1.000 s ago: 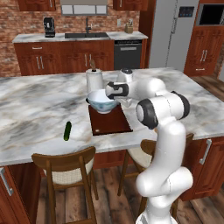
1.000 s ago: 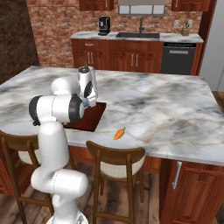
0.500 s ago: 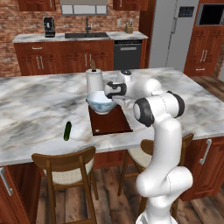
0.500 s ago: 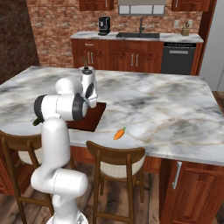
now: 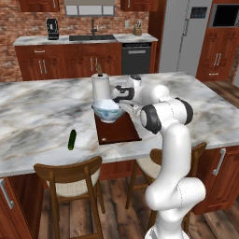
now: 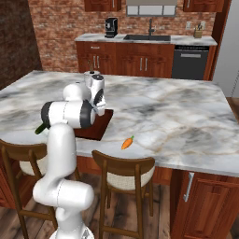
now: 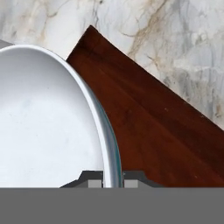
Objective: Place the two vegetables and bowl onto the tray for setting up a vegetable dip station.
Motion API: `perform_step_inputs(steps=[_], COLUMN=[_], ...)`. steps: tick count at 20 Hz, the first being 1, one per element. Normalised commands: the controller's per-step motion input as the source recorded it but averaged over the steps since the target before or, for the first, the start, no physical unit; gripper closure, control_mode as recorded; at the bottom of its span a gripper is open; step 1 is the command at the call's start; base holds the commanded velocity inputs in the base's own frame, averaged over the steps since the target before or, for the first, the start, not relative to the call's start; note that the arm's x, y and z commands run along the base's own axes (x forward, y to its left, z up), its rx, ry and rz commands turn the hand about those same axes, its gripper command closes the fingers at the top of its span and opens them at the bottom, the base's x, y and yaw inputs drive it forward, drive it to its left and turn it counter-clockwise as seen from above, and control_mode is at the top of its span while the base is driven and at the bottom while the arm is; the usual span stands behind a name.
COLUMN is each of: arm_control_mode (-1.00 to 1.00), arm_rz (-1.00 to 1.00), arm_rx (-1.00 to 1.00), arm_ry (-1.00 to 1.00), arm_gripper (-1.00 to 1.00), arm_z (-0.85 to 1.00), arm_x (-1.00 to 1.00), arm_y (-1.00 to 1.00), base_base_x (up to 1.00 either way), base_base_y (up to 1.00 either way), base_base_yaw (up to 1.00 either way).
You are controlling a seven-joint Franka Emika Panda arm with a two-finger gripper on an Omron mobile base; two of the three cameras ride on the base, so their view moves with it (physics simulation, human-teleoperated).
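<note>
My gripper (image 5: 120, 105) is shut on the rim of the pale blue-white bowl (image 5: 107, 111), holding it upright at the far end of the dark reddish-brown tray (image 5: 120, 131). In the hand view the bowl (image 7: 43, 122) is on the left, its rim runs between my fingertips, and the tray (image 7: 153, 127) lies beneath it. Whether the bowl touches the tray I cannot tell. The dark green cucumber (image 5: 72, 139) lies on the marble left of the tray. The orange carrot (image 6: 127, 143) lies right of the tray (image 6: 96, 130), near the counter's front edge.
A white paper towel roll (image 5: 100, 87) stands just behind the bowl. Two wooden stools (image 5: 70, 175) sit under the island's front edge. The marble island top (image 5: 37, 112) stretches wide on both sides. The back counter has a sink (image 5: 92, 37) and a coffee maker (image 5: 52, 28).
The arm has swung slightly, carrying the bowl a little to the left over the tray's far end. Cucumber and carrot have not moved.
</note>
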Motion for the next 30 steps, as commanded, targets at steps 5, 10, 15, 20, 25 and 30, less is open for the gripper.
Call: perform_step_inputs(steps=[5, 10, 15, 20, 25, 30], arm_control_mode=[-1.0, -1.0, -1.0, -1.0, -1.0, -1.0], arm_rz=[0.0, 0.0, 0.0, 0.0, -0.02, -0.04], arm_rx=[-0.02, -0.06, -0.12, -0.14, -0.04, 0.0], arm_ry=[0.05, 0.0, 0.0, -0.03, -0.05, -0.01], arm_gripper=[1.0, 1.0, 1.0, 1.0, 1.0, 1.0], arm_z=[-0.09, -0.1, -0.15, -0.17, -0.11, -0.14], arm_x=[0.11, 0.11, 0.13, 0.11, 0.02, 0.0], arm_y=[-0.01, -0.01, 0.0, 0.0, 0.0, 0.0], base_base_x=[0.0, 0.0, 0.0, 0.0, 0.0, 0.0], base_base_y=[0.0, 0.0, 0.0, 0.0, 0.0, 0.0], base_base_yaw=[0.0, 0.0, 0.0, 0.0, 0.0, 0.0])
